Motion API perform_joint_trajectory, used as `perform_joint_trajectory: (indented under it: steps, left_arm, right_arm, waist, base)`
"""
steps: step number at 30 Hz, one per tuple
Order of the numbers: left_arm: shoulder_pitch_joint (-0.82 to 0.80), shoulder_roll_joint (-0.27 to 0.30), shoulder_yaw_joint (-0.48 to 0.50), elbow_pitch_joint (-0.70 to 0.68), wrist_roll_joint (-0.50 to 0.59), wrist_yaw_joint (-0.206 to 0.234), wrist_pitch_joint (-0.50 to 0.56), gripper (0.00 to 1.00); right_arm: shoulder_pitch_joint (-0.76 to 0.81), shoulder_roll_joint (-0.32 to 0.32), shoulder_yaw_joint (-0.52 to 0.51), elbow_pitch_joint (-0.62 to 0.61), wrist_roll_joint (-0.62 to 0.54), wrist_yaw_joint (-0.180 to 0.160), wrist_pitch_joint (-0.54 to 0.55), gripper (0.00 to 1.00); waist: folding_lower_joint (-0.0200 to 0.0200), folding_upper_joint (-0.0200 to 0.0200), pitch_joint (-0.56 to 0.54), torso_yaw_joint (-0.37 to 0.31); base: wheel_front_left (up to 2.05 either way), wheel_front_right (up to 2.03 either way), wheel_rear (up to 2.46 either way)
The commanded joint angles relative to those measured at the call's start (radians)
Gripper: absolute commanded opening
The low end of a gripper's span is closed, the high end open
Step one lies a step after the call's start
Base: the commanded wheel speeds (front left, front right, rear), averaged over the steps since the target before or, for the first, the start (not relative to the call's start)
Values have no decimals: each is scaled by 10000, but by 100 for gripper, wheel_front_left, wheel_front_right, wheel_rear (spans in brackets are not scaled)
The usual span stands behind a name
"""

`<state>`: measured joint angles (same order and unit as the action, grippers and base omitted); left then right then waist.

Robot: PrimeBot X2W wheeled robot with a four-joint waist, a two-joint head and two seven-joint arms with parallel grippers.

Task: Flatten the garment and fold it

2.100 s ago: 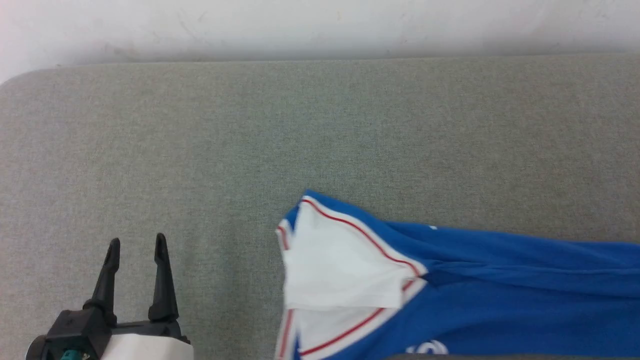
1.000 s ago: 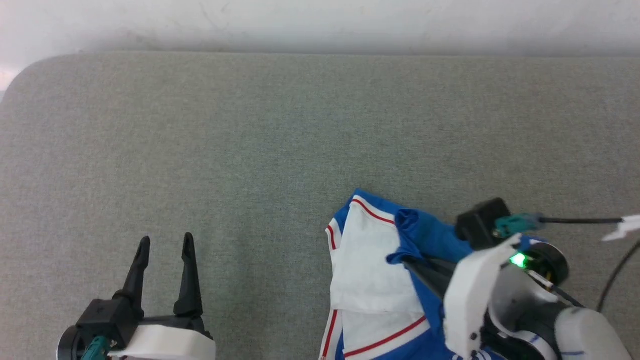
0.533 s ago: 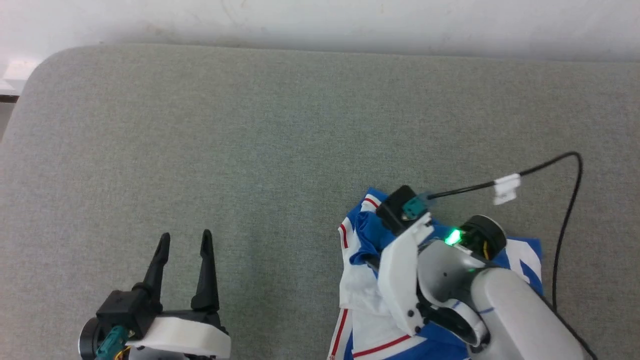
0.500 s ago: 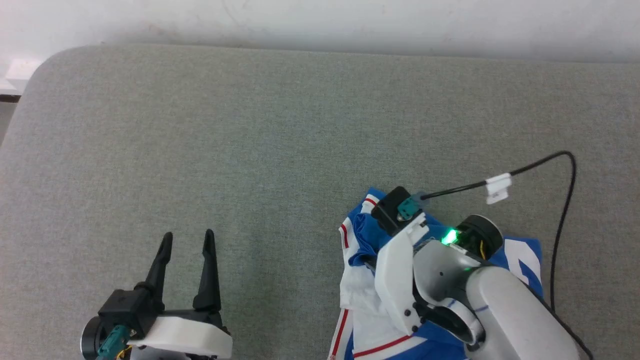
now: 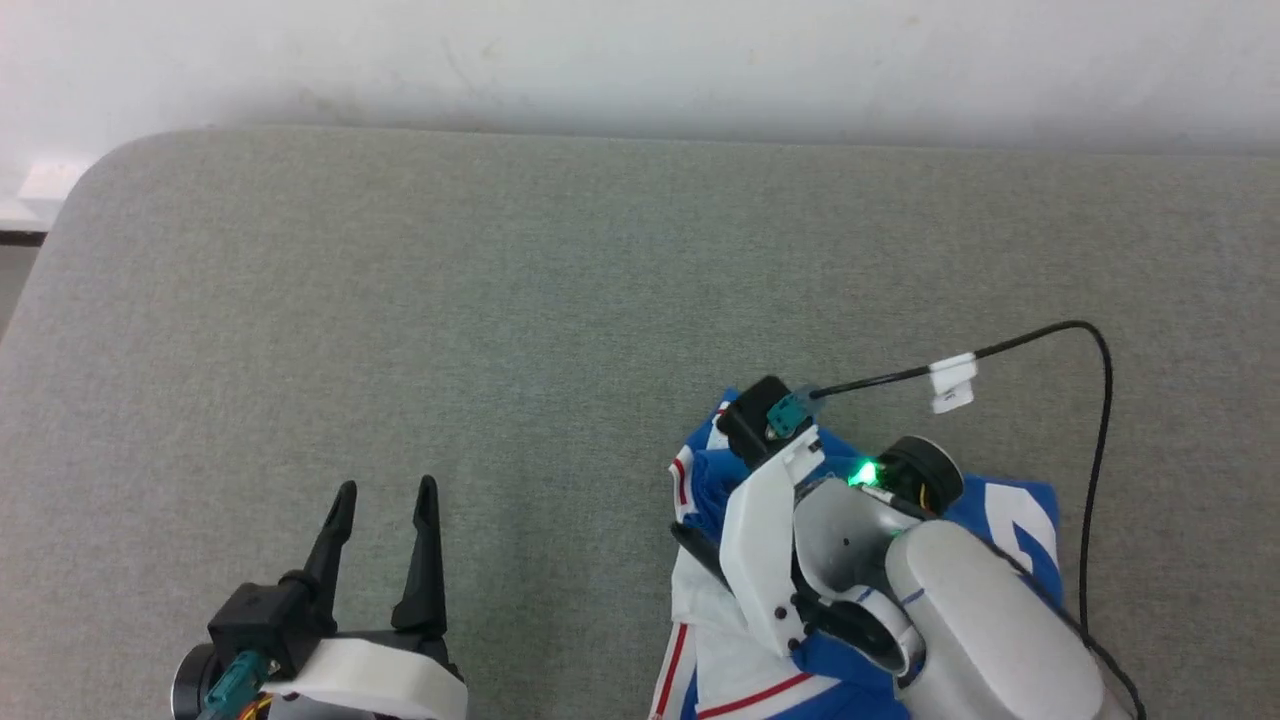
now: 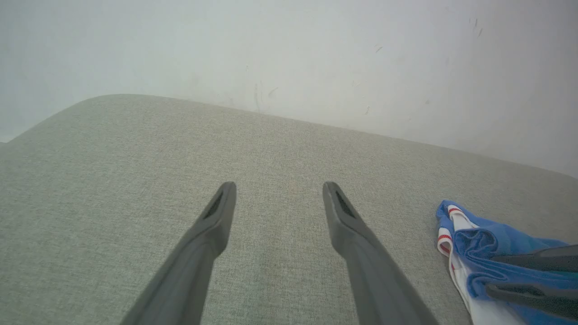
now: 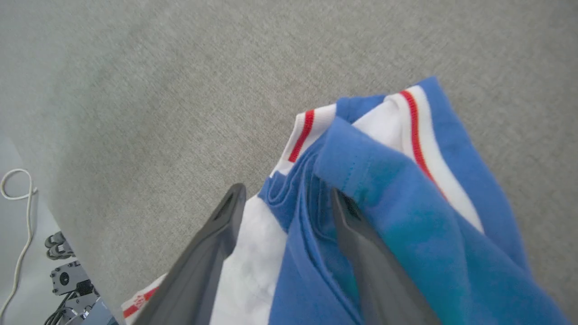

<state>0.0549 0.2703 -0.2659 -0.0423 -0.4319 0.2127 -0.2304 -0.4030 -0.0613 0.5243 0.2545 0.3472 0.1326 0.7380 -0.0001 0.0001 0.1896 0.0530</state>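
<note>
The garment [image 5: 1025,515], royal blue with white sleeves and red-and-white trim, lies bunched at the near right of the grey padded table [image 5: 560,300]. My right arm [image 5: 960,610] hangs over it, and one dark finger [image 5: 695,548] shows at the garment's left edge. In the right wrist view my right gripper [image 7: 286,194] stands open, with a blue fold of the garment [image 7: 388,216] between its fingers and draped over the right one. My left gripper [image 5: 386,490] is open and holds nothing, well left of the garment [image 6: 469,239]. The left wrist view also shows the right gripper [image 6: 490,275], its fingers apart around blue cloth.
A white wall [image 5: 640,60] runs behind the table. A black cable [image 5: 1095,400] with a white tag arcs above the cloth at the right. The table's rounded corner [image 5: 90,190] is at the far left. Floor and gear [image 7: 67,275] show past the table edge.
My right arm carried the blue fold leftward over the white sleeve, and its jaws, shut on that fold before, now stand open. The head camera shifted. The left gripper stayed open.
</note>
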Motion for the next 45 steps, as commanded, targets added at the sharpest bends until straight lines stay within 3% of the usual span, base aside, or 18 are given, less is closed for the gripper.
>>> perform_joint_trajectory:
  steps: [1,5,9,13,17,23,34,42,43,44,45]
  left_arm:
    - [40,41,-5,17,-41,-5,3,100]
    - [202,118,41,-84,-67,57,26,100]
    - [376,230,75,-271,-48,124,52,100]
    - [483,318,149,-537,9,255,50,100]
    - [616,415,283,-872,26,378,29,100]
    - [450,538,258,-1127,116,431,181,100]
    - [163,685,114,-1207,253,420,337,100]
    - [217,697,70,-1281,227,452,356,100]
    - [211,682,55,-1277,219,453,352,100]
    - [196,670,35,-1268,215,449,350,100]
    - [171,660,13,-1255,215,443,349,100]
  right_arm:
    - [-60,7,-123,-261,249,-19,-102,100]
    - [444,-427,-1152,-1673,830,-19,-261,100]
    - [1670,-929,-3369,-3309,803,-19,-658,100]
    - [3358,-630,-5733,-4677,508,-19,-1068,100]
    - [4788,-170,-6896,-5374,623,-19,-1120,100]
    - [5350,82,-7047,-5059,1030,-19,-1303,100]
    - [4923,108,-6735,-2827,1918,-19,-2096,100]
    - [4746,109,-6031,-1958,1899,-19,-1591,100]
    - [4704,109,-5993,-1874,1844,-19,-1513,42]
    - [4644,109,-5981,-1818,1775,-19,-1501,0]
    - [4583,109,-5973,-1770,1664,-19,-1502,0]
  waist:
    - [1,-1,-130,-170]
    - [1,-1,-240,-355]
    - [1,-1,-215,-528]
    - [1,-1,-110,-697]
    - [1,-1,66,-899]
    - [1,-1,368,-993]
    - [1,-1,397,-458]
    - [1,-1,423,-300]
    - [1,-1,438,-294]
    - [1,-1,453,-291]
    - [1,-1,464,-291]
  base:
    - [0,0,0]
    - [0,0,0]
    - [0,0,0]
    - [0,0,0]
    - [0,0,0]
    - [0,0,0]
    - [0,0,0]
    - [0,0,0]
    - [0,0,0]
    - [0,0,0]
    - [0,0,0]
